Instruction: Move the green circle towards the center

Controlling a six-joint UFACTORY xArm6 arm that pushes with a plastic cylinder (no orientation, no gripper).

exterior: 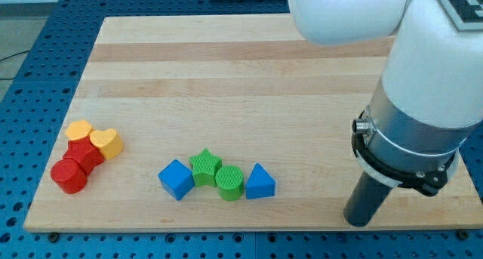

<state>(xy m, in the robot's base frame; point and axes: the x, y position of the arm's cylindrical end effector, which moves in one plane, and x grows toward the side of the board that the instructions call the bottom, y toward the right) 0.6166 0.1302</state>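
Note:
The green circle (229,182) lies near the view's bottom, a little left of the middle of the wooden board (226,78). It touches a green star (204,167) on its left and a blue triangle (259,182) on its right. A blue cube (176,179) sits left of the star. My tip (360,222) is at the view's bottom right, well to the right of the blue triangle and apart from every block.
At the view's left a cluster holds a yellow hexagon (78,130), a yellow heart (108,143), a red star (85,154) and a red cylinder (69,175). The white arm body (423,70) fills the view's upper right. A blue perforated table surrounds the board.

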